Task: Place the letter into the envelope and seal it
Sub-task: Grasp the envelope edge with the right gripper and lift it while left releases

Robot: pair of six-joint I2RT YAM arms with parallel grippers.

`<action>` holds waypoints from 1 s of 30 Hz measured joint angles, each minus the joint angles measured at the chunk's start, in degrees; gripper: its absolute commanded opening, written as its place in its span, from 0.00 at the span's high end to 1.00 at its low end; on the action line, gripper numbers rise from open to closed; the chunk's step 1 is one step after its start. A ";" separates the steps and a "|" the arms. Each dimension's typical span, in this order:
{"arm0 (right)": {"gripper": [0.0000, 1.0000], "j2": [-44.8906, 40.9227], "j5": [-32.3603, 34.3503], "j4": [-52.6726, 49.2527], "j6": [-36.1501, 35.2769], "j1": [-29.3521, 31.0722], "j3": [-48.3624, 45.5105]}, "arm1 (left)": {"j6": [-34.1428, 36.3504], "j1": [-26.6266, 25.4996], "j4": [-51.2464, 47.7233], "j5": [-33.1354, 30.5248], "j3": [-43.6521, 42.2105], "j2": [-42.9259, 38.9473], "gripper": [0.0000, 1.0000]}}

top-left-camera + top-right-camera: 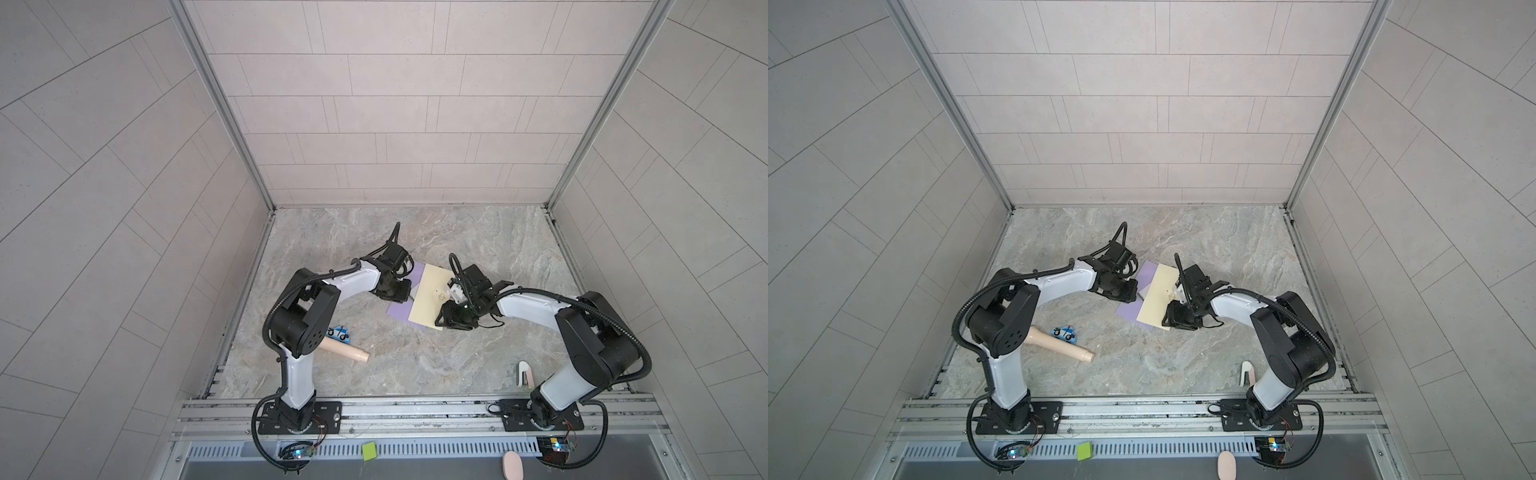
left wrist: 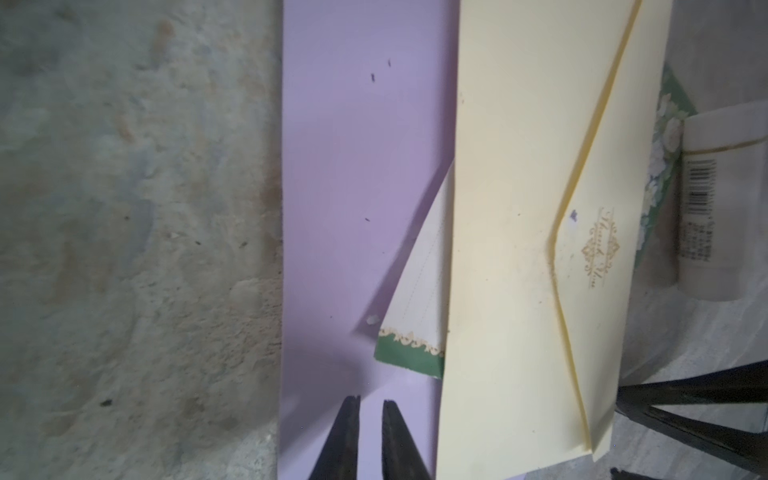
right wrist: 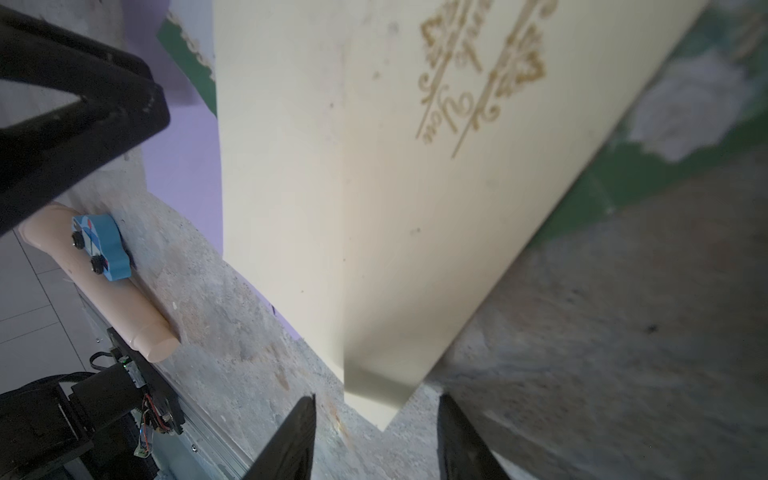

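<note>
In both top views a cream envelope lies flap-side up on a lilac sheet mid-table. Its pointed flap with gold lettering lies folded over the body. The letter, cream with a green patterned border, sticks out past both long edges of the envelope. My left gripper hovers over the lilac sheet by the envelope's left edge, its jaws a narrow gap apart around nothing. My right gripper is open, straddling the envelope's near corner without touching it.
A white tube with a barcode lies just beyond the envelope's right edge. A blue toy car and a beige wooden peg sit at the front left, and a white clip-like object lies by the right arm's base.
</note>
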 measured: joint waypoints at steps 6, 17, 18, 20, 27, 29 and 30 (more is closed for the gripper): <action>0.54 0.81 -1.03 3.13 0.61 0.00 -0.31 | 1.03 -1.22 -0.50 -0.87 0.81 1.55 0.89; 0.61 1.07 -0.09 3.56 2.25 0.11 3.23 | 1.27 -1.77 -0.59 -1.20 1.16 1.90 0.94; 0.63 1.09 0.22 3.19 2.38 0.09 3.96 | 1.42 -1.75 -0.68 -1.33 1.18 1.90 0.94; 0.67 1.09 0.74 2.51 2.71 0.00 5.09 | 1.64 -1.73 -0.92 -1.64 1.29 1.90 0.94; 0.80 3.76 2.25 3.32 4.92 0.11 6.43 | 2.67 -1.55 -1.95 -2.95 1.73 1.90 0.94; 0.80 5.14 2.73 3.76 5.73 0.20 6.47 | 2.80 -1.49 -2.08 -3.10 1.77 1.90 0.94; 0.79 5.86 2.97 3.98 6.16 0.26 6.47 | 2.93 -1.44 -2.10 -3.08 1.77 1.90 0.94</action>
